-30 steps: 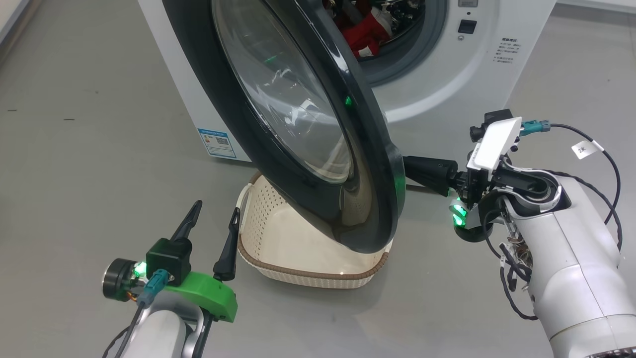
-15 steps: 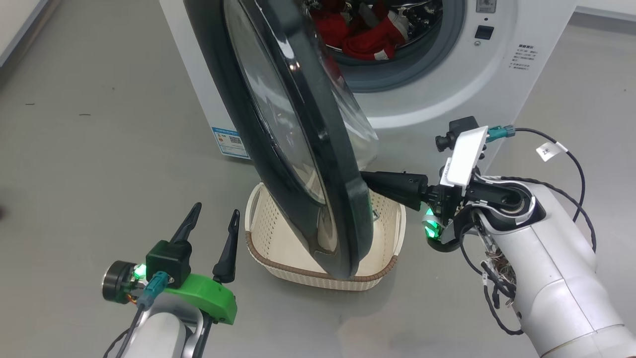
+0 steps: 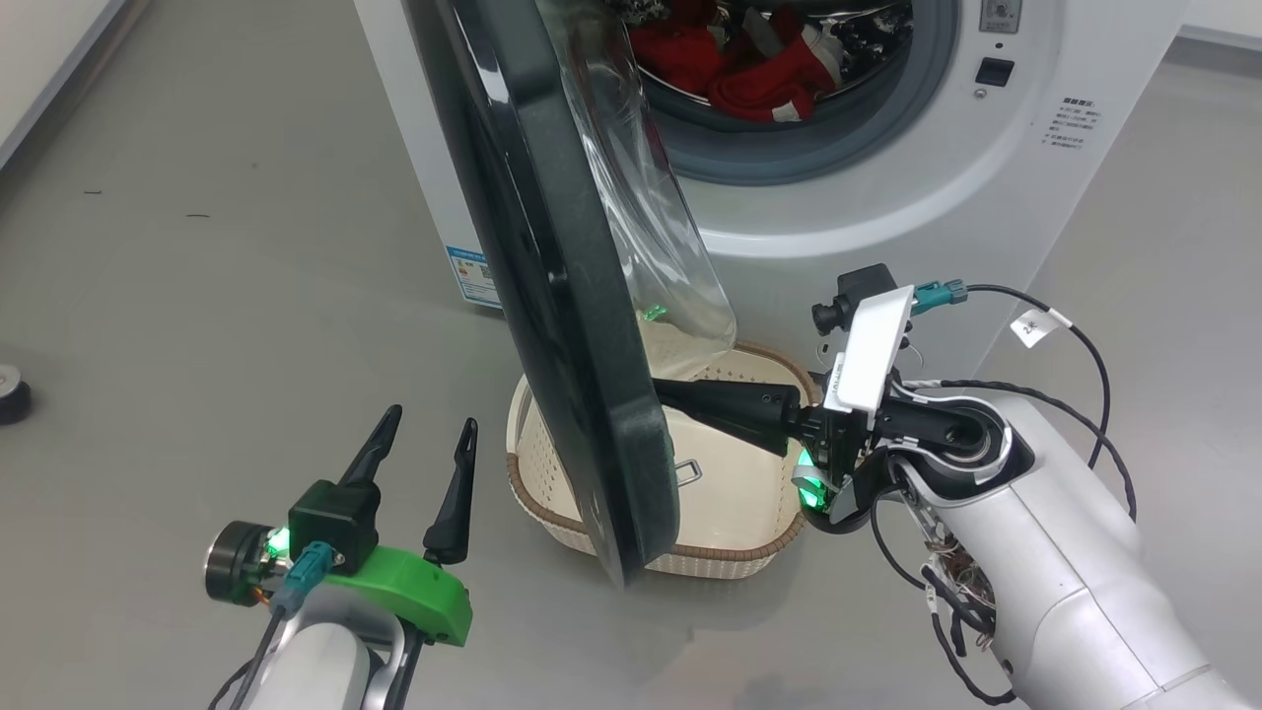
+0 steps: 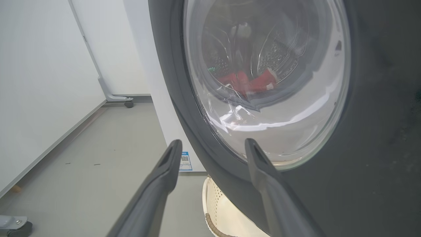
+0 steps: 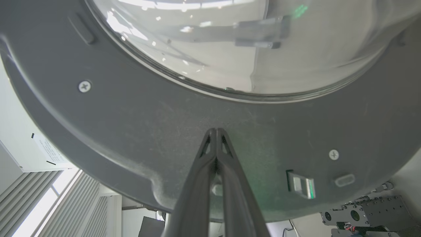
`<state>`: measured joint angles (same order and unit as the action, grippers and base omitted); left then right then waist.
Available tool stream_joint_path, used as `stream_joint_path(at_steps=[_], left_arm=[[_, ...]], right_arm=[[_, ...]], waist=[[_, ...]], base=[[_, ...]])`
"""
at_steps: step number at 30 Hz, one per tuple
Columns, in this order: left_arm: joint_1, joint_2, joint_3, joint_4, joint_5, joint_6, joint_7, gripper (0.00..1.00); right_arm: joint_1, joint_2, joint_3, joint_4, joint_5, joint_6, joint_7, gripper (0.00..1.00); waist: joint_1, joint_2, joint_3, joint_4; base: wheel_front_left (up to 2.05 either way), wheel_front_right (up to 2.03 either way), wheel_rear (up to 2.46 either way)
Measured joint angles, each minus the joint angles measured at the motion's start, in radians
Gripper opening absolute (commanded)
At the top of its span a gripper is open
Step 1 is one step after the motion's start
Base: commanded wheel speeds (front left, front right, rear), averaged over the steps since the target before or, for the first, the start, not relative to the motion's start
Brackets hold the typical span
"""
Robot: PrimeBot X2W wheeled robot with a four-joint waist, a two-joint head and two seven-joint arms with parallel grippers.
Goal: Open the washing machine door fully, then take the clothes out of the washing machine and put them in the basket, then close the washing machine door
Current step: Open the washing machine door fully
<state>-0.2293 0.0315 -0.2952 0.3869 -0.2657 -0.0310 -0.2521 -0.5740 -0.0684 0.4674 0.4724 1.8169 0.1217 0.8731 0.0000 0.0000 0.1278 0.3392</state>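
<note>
The washing machine door (image 3: 552, 296) stands about half open, nearly edge-on to my head view. Its lower rim hangs over the basket (image 3: 735, 564), which sits on the floor just in front of the washing machine (image 3: 887, 227), and the clothes (image 3: 749, 74), red with white trim, lie in the drum. So I judge the step in hand to be the first one: getting the door fully open. My right tool (image 5: 216, 131) is pinched together on nothing, its two fingers making one blunt point. That point rests against the door's inner face, on the dark plastic ring just under the glass bowl (image 5: 230, 49). To do this well I would hold the tip on that flat plastic and not let it ride up onto the curved glass, where it would likely skid. I would also stay off the metal latch (image 5: 301, 184) to one side. The push should follow the door's arc about its hinge rather than run straight, or the tip may slide along the ring. My left tool (image 3: 431, 417) stands wide and empty on the door's outer side, close to the ring. It is likely in the path of the swing, so I would draw it clear first. A gentle pace suits this step — a door reaching the end of its travel can bounce back.
</note>
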Motion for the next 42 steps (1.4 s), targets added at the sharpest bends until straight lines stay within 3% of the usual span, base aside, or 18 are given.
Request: stream_joint_path(at_steps=[11,26,41,42], left_arm=[[0.001,0.001,0.004,-0.008,-0.008,0.008,0.0,1.0],[0.005,0.001,-0.001,-0.01,-0.022,0.016,0.0,1.0],[0.017,0.001,0.008,-0.012,-0.022,0.026,0.0,1.0],[0.018,0.002,0.009,-0.012,-0.022,0.027,0.0,1.0]], right_arm=[[0.006,0.001,0.087,-0.031,0.031,0.0,-0.054,0.0],[0.009,0.001,0.12,-0.047,0.068,0.0,-0.143,0.0],[0.105,-0.001,-0.078,-0.145,0.074,0.0,-0.322,0.0],[0.116,-0.006,-0.091,-0.153,0.065,0.0,-0.336,0.05]], waist=[[0.0,0.0,0.005,0.024],[0.0,0.0,0.003,0.035],[0.0,0.0,-0.003,0.009],[0.0,0.0,-0.003,0.008]], base=[[0.0,0.0,0.0],[0.0,0.0,0.0],[0.0,0.0,0.0],[0.0,0.0,0.0]])
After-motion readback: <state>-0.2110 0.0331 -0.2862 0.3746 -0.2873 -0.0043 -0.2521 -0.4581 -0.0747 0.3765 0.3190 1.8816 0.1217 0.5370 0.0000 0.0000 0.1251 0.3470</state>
